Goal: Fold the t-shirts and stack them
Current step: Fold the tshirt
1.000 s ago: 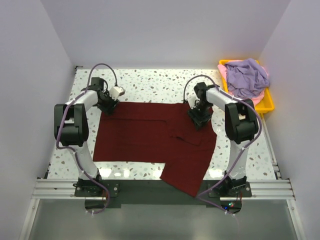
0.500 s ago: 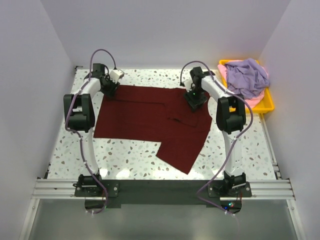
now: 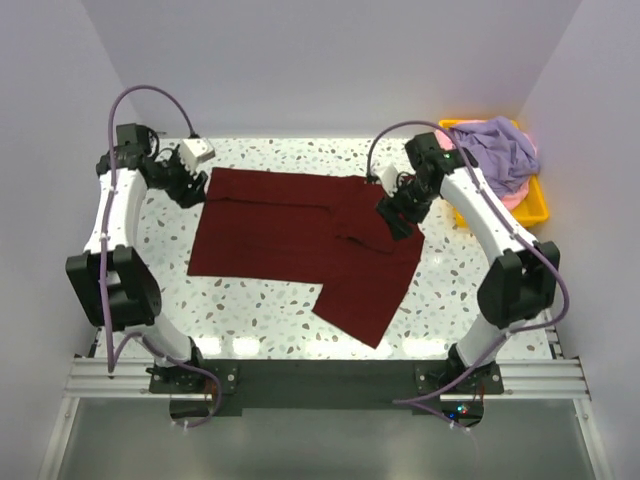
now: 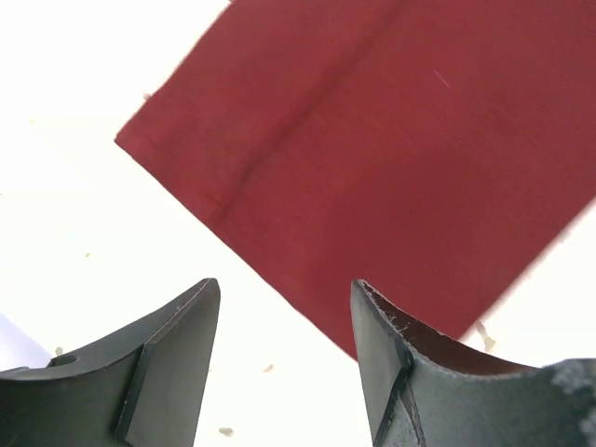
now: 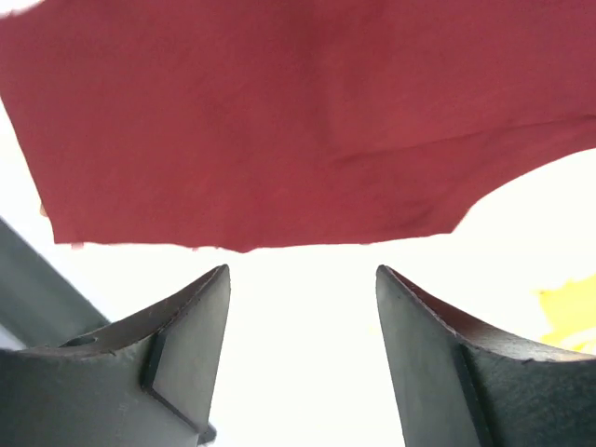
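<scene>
Cloth first, from the overhead camera: the dark maroon red short-sleeved cloth t-shirt (image 3: 290, 235) lies spread flat on the white speckled table (image 3: 250, 310), with its near right part trailing toward the arm bases. The left gripper (image 3: 188, 187) sits at that shirt's far left corner, and the right gripper (image 3: 398, 212) is over its far right part. Off to the right of the maroon shirt and apart from it, the shallow yellow plastic tray (image 3: 537, 210) holds a crumpled lavender purple cloth t-shirt (image 3: 495, 150), and a pale pink cloth t-shirt (image 3: 512, 200) peeks out beneath it. Over to the left wrist camera: the left gripper (image 4: 284, 298) has its two dark fingers spread apart with nothing between them, only bright table. The maroon shirt (image 4: 391, 158) stretches beyond the tips, a crease running across it inside its edge, short of the corner. Now the right wrist camera: the right gripper (image 5: 302, 279) is likewise parted and empty, bare table in the gap. The maroon shirt's (image 5: 279, 121) edge lies just beyond its fingertips.
</scene>
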{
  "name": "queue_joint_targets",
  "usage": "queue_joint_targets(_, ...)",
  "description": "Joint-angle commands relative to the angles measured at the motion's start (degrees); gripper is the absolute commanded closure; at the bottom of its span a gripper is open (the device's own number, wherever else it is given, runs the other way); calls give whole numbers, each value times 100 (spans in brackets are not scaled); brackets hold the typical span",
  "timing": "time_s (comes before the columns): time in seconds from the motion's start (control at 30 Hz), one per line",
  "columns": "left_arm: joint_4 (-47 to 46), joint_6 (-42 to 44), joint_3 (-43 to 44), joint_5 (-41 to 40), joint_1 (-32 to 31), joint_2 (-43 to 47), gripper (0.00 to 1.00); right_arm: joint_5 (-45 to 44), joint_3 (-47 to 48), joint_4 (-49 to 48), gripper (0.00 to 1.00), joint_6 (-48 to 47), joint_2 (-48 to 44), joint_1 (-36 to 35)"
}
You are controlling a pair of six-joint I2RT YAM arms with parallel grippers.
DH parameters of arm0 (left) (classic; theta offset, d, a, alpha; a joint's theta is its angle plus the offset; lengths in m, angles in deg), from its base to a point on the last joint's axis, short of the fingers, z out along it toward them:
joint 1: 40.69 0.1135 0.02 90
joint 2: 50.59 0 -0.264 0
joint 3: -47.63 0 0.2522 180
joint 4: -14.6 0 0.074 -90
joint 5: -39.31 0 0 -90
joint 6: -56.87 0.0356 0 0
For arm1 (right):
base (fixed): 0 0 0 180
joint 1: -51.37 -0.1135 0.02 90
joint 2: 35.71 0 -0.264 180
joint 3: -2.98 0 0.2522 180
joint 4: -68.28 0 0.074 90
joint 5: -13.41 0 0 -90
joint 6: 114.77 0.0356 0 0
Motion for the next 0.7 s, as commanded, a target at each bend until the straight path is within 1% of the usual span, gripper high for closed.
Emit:
queue_joint_targets(0.0, 1483, 1668, -792, 515, 110, 245, 37, -35, -1125, 55, 35, -661, -525, -528)
queue_joint_targets(0.07, 1694, 1943, -1108, 471, 163, 404, 37, -176, -1558, -208, 37, -662, -693, -801)
queue_joint_targets(0.1, 1713, 2040, -1414, 436, 207, 561, 37, -299, -1760, -279, 39, -644, -806, -1099)
queue_joint_targets(0.13, 1713, 2180, -1557, 401, 224, 641, 37, -361, -2119, -445, 41, -618, -834, -1241)
queue_joint_targets(0.2, 1591, 2260, -1977, 269, 242, 878, 38, -466, -2429, -622, 44, -495, -878, -1548)
queue_joint_targets(0.23, 1520, 2269, -2102, 225, 242, 958, 38, -519, -2639, -797, 45, -460, -878, -1611)
queue_joint_targets(0.3, 1344, 2296, -2410, 137, 233, 1142, 39, -546, -2763, -904, 47, -424, -860, -1708)
queue_joint_targets(0.47, 1029, 2322, -2744, -30, 233, 1310, 39, -616, -3071, -1062, 51, -460, -816, -1849)
queue_joint_targets(0.67, 474, 2103, -3069, -197, 242, 1380, 40, -783, -3537, -1457, 51, -477, -817, -2007)
